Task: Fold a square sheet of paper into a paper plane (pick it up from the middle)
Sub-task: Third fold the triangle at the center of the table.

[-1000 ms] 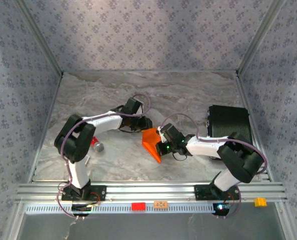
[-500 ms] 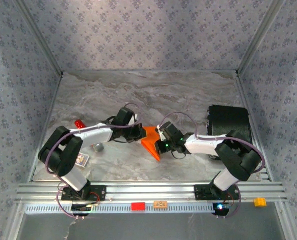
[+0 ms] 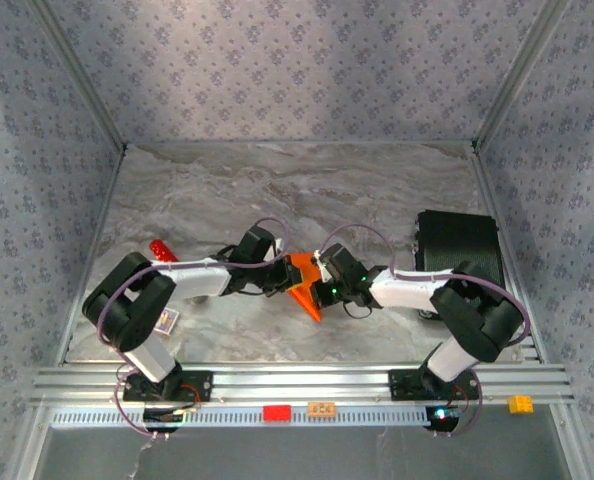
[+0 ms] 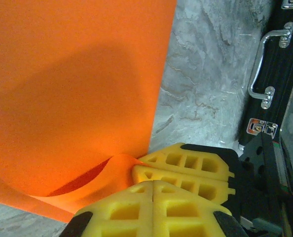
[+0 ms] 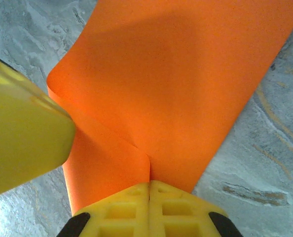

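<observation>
Nearest, the left end effector (image 4: 153, 183) and the right end effector (image 5: 149, 184) are both fully closed. Only the right one pinches the near edge of the square sheet of paper (image 4: 77, 84), which buckles up at the jaws. Beyond them it lies flat on the marble worktop (image 4: 205, 89). Thin, light and limp, it probably creases or tears easily, so mid-edge pinches suit it best. Farthest stands a black case (image 4: 284, 74).
</observation>
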Motion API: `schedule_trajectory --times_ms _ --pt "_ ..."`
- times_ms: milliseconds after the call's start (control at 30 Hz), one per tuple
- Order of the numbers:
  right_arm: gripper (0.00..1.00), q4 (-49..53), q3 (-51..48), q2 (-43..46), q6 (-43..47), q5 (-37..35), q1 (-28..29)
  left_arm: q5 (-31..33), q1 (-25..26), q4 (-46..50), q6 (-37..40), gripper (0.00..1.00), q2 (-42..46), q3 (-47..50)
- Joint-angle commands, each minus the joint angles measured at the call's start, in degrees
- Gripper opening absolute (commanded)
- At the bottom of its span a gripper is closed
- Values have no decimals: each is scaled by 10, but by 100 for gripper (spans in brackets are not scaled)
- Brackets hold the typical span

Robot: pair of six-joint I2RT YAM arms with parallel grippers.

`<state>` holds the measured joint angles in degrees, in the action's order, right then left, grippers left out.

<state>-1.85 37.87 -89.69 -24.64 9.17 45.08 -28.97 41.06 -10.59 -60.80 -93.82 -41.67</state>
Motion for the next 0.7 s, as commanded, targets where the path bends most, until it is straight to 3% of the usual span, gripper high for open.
schedule_trajectory --times_ms 0,667 --pt "4 16 6 -1 -2 -11 -4 -6 5 -4 -3 0 -14 -9" --pt "4 17 7 -3 -3 -12 -5 -14 14 3 12 0 -45 -25"
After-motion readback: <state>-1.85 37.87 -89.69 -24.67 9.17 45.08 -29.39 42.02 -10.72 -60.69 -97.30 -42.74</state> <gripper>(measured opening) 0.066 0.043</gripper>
